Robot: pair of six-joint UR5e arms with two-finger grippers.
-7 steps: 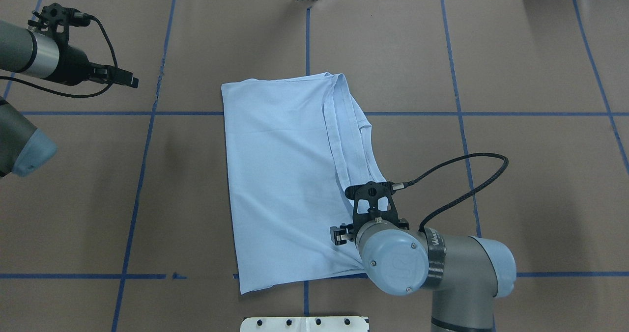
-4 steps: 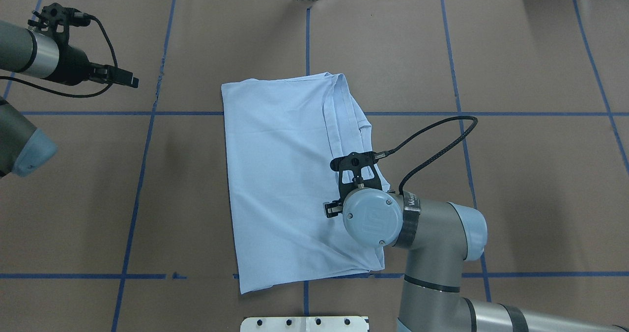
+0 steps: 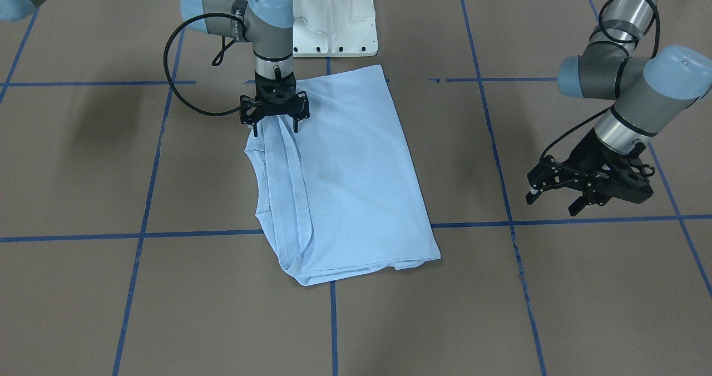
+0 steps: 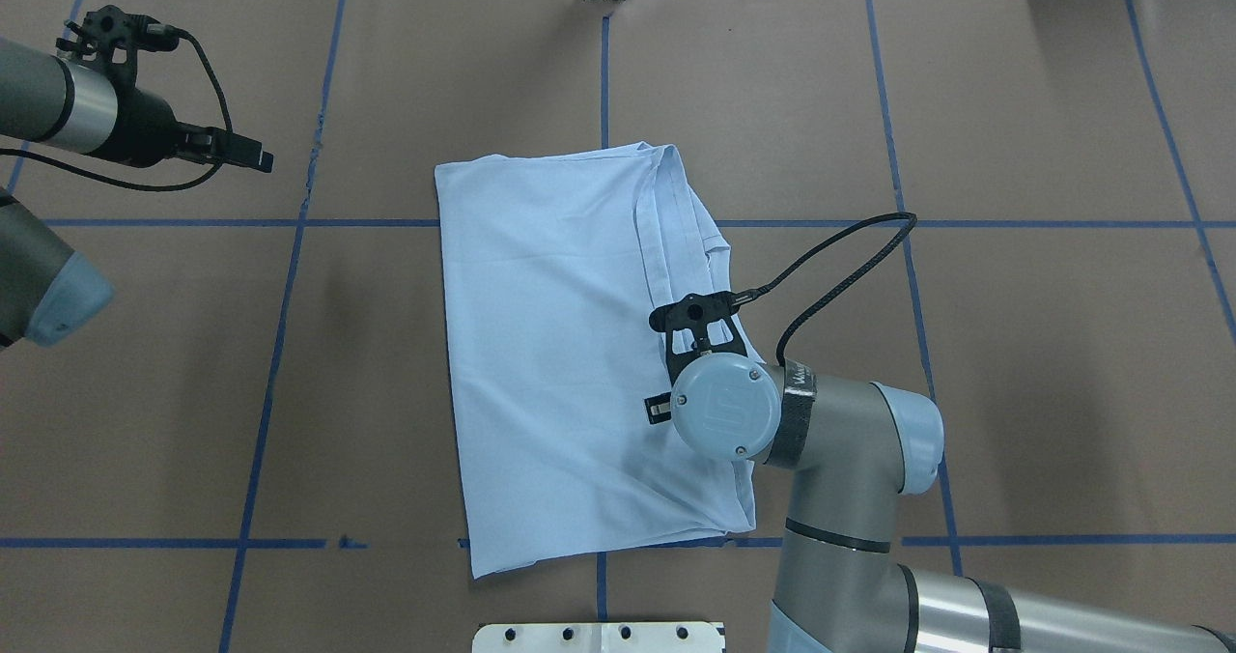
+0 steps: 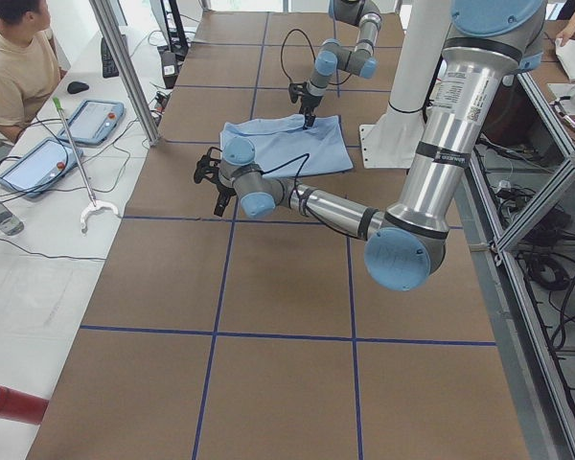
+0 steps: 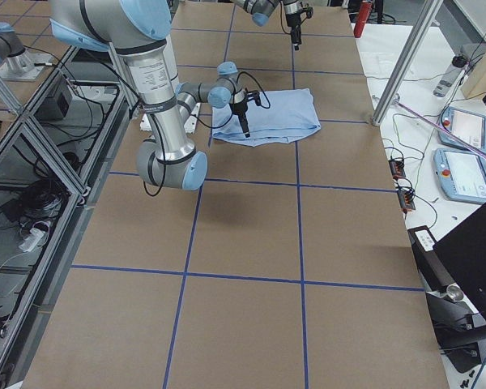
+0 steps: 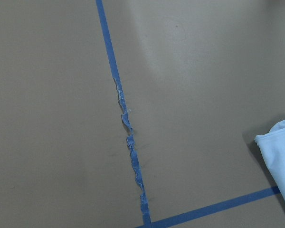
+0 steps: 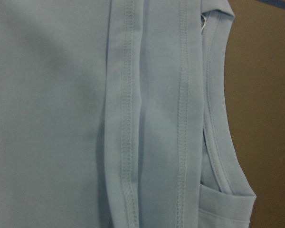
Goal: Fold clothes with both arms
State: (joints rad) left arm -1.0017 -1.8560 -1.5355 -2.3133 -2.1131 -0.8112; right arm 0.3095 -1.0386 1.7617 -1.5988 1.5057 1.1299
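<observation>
The light blue T-shirt (image 4: 550,344) lies folded in a long rectangle mid-table, its stitched hems and a sleeve stacked along the right edge (image 8: 128,118). The print is hidden. My right gripper (image 3: 275,130) points straight down over that hemmed edge. Its jaws are apart, with one fingertip (image 4: 658,408) showing beside the wrist cap. I cannot tell whether the fingers touch the cloth. My left gripper (image 3: 556,201) is open and empty, hovering over bare table far left of the shirt (image 4: 253,158). The left wrist view shows only a shirt corner (image 7: 280,152).
The white pedestal base (image 3: 334,14) stands at the table's near edge, just in front of the shirt. Blue tape lines (image 4: 280,344) grid the brown table top. An operator (image 5: 14,57) sits past the far side with tablets (image 5: 96,120).
My right arm has moved away from the base along the shirt's right edge, from near the lower corner to mid-edge. The shirt and my left arm have not moved.
</observation>
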